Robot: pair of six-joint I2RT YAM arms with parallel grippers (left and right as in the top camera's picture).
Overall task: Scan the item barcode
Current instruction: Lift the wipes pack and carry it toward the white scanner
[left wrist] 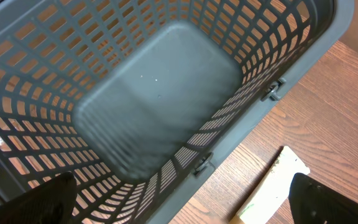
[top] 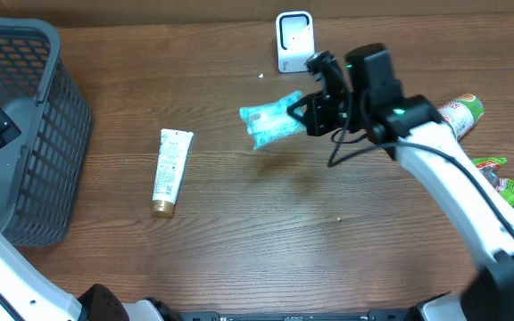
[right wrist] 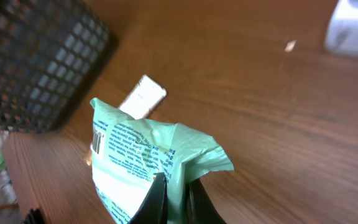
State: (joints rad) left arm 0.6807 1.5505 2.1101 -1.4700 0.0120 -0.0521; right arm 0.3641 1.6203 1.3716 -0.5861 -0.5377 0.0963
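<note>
My right gripper (top: 309,117) is shut on one end of a pale green packet (top: 270,120) and holds it in the air, just in front of the white scanner (top: 294,40) at the back of the table. In the right wrist view the packet (right wrist: 135,155) is pinched between my closed fingers (right wrist: 157,199). Its printed side faces the camera, with a small barcode (right wrist: 97,142) at its left edge. The scanner (right wrist: 353,28) is at the top right of that view. My left gripper (left wrist: 188,199) hangs open and empty over the rim of the grey basket (left wrist: 154,93).
The grey mesh basket (top: 25,134) stands at the left edge of the table. A white tube with a gold cap (top: 169,171) lies on the wood beside it. A green bottle (top: 460,114) and green packets (top: 507,178) lie at the right edge.
</note>
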